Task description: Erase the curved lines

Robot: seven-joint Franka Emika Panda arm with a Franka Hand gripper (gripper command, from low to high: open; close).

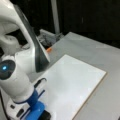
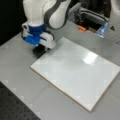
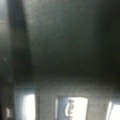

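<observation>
The pincer (image 2: 40, 51) is raised near the white board's (image 2: 75, 72) corner, holding a dark eraser (image 2: 38, 51); no curve lines show beside it on the board.

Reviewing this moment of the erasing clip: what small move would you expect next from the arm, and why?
Probably opening the gripper to release the dark block. The gripper is raised near the board's corner at a front view's left, a dark block under it. No curve lines show on the white surface in both front views, so any pass would only confirm it is clean.
</observation>
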